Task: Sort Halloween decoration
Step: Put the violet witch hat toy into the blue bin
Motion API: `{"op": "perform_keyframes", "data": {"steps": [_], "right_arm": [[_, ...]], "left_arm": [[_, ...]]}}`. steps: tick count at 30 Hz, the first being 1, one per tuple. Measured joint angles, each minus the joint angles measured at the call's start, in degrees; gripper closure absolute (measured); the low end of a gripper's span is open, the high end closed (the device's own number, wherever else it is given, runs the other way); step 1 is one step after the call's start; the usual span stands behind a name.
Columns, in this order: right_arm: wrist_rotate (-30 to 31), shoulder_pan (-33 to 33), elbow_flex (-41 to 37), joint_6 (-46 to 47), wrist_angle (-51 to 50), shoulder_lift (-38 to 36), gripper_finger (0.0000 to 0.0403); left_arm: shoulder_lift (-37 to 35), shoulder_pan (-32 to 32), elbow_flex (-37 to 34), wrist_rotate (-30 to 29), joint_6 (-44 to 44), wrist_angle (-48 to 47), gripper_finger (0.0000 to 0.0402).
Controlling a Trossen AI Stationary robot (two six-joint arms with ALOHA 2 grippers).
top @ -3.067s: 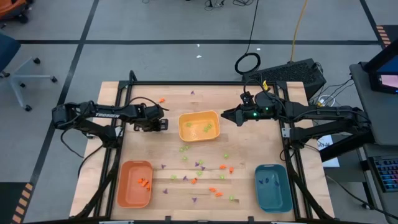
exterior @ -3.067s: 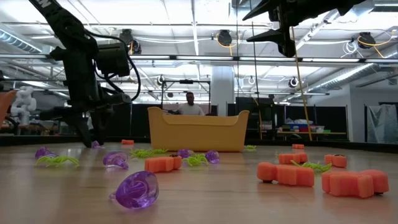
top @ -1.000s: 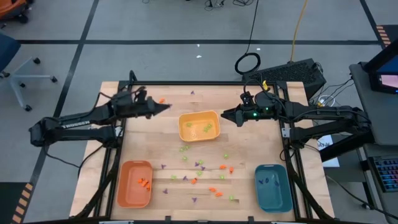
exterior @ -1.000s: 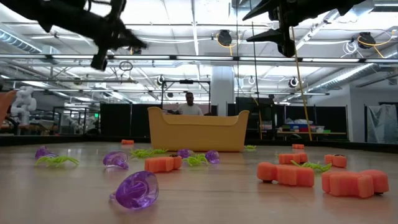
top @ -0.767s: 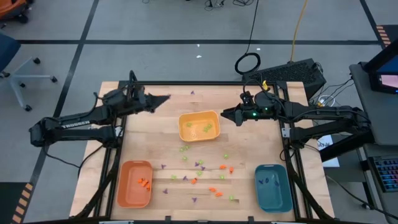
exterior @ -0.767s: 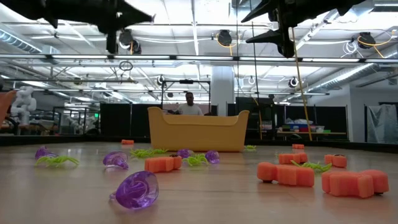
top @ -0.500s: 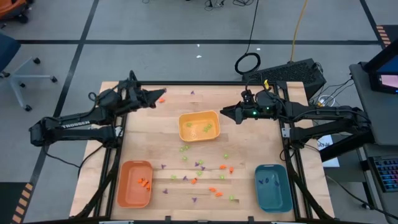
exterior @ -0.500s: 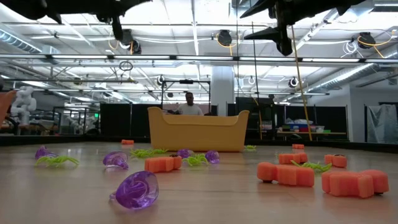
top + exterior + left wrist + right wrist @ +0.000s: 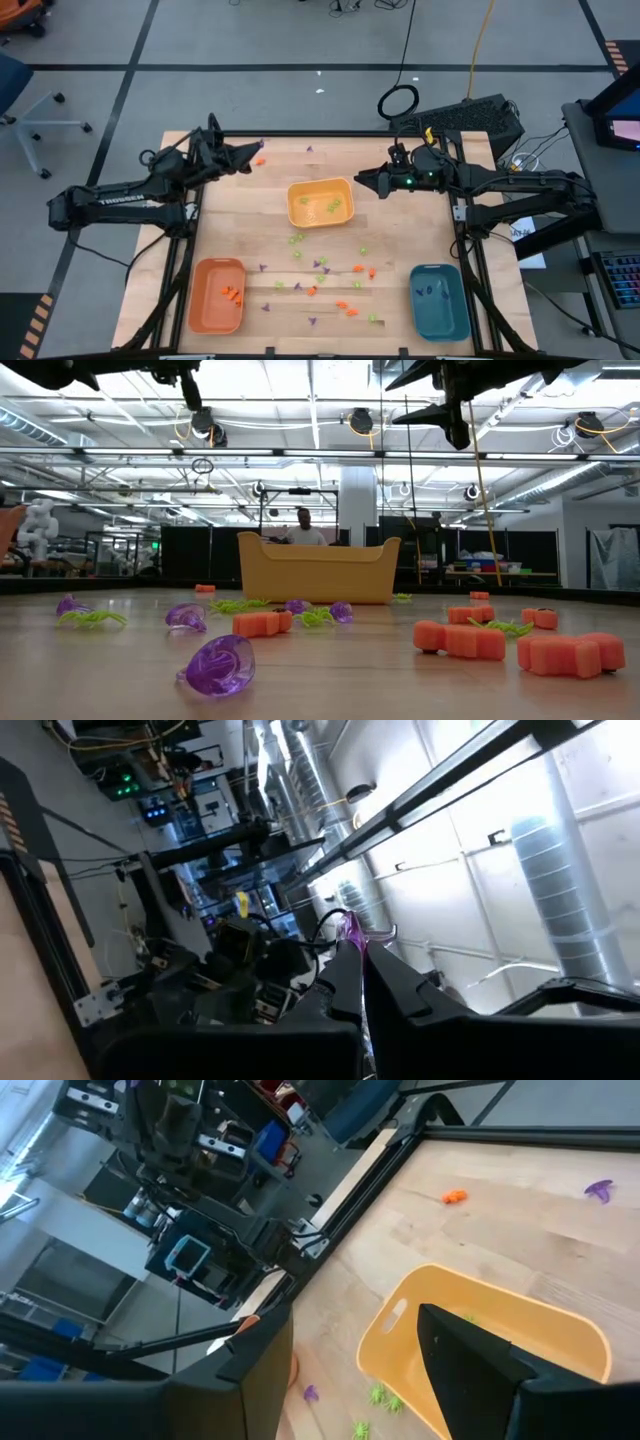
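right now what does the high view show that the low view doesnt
Only the high view shows the whole orange tray and the teal tray at the table's near corners, and the left end effector raised over the far left of the table, shut. Only the low view shows the room beyond the table, with a person behind the yellow tray. Both show that yellow tray, the scattered orange, green and purple pieces, and the right end effector, open near the yellow tray.
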Motion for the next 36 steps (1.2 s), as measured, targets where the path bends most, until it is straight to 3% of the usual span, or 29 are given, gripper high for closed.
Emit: {"op": "perform_keyframes", "data": {"steps": [11,24,36], "right_arm": [[0.0,0.0,0.0,-1.2,-0.2,0.0,0.0202],[-0.3,0.8,0.0,-1.1,-0.2,0.0,0.0202],[-0.3,1.4,0.0,-0.6,-0.7,0.0,0.0202]], "left_arm": [[0.0,-0.2,0.0,0.0,15.5,0.0,0.0401],[0.0,-0.3,0.0,2.9,47.1,-0.1,0.0401],[0.0,-1.2,0.0,3.1,49.5,-0.1,0.0402]]}}
